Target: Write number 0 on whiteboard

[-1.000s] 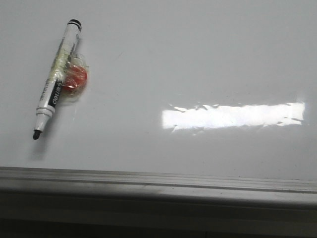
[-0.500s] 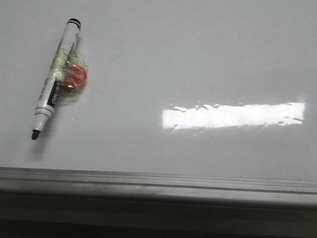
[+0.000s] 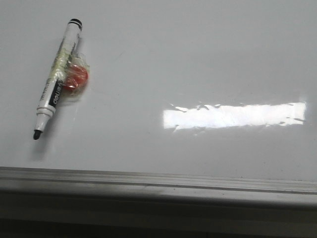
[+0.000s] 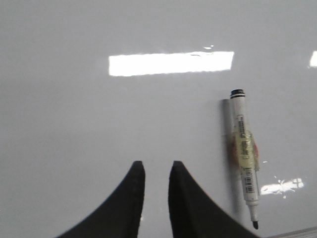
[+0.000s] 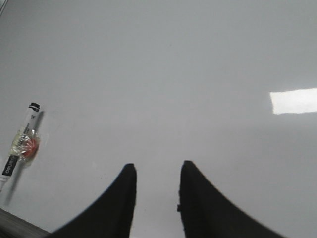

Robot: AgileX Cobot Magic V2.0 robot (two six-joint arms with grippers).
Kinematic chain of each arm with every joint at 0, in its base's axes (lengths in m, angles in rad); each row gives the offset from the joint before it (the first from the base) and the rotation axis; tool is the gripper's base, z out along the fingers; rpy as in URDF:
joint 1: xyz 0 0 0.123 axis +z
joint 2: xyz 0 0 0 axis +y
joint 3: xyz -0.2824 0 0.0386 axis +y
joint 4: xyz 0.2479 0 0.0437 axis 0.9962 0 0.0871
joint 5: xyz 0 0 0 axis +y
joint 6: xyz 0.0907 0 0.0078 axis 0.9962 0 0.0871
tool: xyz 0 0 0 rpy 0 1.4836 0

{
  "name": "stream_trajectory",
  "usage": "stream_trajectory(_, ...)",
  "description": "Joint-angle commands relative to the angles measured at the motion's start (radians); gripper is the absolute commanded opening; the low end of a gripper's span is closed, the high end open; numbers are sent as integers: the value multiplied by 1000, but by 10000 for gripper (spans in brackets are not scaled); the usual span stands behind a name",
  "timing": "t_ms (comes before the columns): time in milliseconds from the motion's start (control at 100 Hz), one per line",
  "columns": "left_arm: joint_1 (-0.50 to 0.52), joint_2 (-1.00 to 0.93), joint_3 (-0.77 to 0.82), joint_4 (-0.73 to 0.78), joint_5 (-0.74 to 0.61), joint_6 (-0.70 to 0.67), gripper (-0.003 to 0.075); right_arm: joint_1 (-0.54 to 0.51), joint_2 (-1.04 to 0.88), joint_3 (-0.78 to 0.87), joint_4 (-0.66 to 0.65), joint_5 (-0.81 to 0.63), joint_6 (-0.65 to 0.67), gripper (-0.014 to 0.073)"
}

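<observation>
We see both tools, left tool (image 4: 156, 171) and right tool (image 5: 157, 173), slightly parted and empty above the slick whiteboard (image 3: 198, 59), the light, stiff marker (image 3: 55, 79) lying uncapped just beside our left tool, best pinched mid-barrel.

A marker (image 3: 56, 79) lies on the whiteboard's (image 3: 198, 59) left part, tip toward its front frame.

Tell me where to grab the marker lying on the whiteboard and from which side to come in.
Grip the marker on its bare barrel near the capped black end, above the taped red lump. It lies flat on the whiteboard, so come straight down with the jaws across its width. The left gripper looks closer.
</observation>
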Motion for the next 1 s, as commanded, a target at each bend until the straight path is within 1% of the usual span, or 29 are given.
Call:
stream_trajectory(0, -39, 75, -102, 16, -12, 21, 225, -7, 34, -36, -9, -54, -27, 261)
stream_trajectory(60, -91, 116, -148, 89, 16, 17, 229, -7, 38, -36, -9, -50, -27, 269)
stream_trajectory(100, -134, 149, -171, 174, 34, -6, 229, -7, 38, -36, -9, -48, -27, 269)
stream_trajectory(130, -183, 175, -196, 253, 62, -50, 229, -7, 40, -36, -9, -48, -27, 269)
stream_trajectory(170, -235, 218, -223, 397, 101, -112, 229, -7, 40, -36, -9, -45, -27, 269)
stream_trajectory(230, -329, 282, -272, 621, 197, -233, 229, -7, 40, -36, -17, -33, -32, 269)
stream_trajectory(260, -370, 324, -295, 708, 243, -275, 229, -7, 40, -36, -25, -22, -32, 269)
stream_trajectory(300, -429, 365, -327, 809, 306, -323, 229, -7, 40, -36, -36, -6, -32, 269)
stream_trajectory(350, -491, 420, -361, 875, 346, -381, 230, -7, 40, -36, -39, -2, -32, 269)
stream_trajectory(430, -572, 470, -406, 869, 314, -480, 230, -7, 40, -36, -39, -2, -32, 269)
stream_trajectory(510, -652, 501, -423, 814, 210, -581, 236, -7, 40, -36, -39, -2, -32, 269)
stream_trajectory(570, -687, 512, -424, 787, 159, -639, 246, -7, 40, -36, -39, -2, -32, 269)
stream_trajectory(640, -721, 533, -424, 769, 115, -712, 295, -7, 40, -36, -39, -2, -32, 269)
stream_trajectory(670, -733, 542, -424, 764, 103, -741, 330, -7, 40, -36, -39, -2, -32, 269)
stream_trajectory(720, -739, 562, -424, 739, 96, -760, 385, -7, 40, -36, -39, -2, -32, 269)
stream_trajectory(770, -739, 583, -424, 697, 98, -760, 410, -7, 40, -36, -39, -2, -32, 269)
stream_trajectory(890, -737, 646, -423, 595, 115, -760, 410, -7, 40, -36, -39, -2, -32, 269)
stream_trajectory(990, -737, 702, -423, 563, 108, -760, 410, -7, 40, -36, -39, -2, -32, 269)
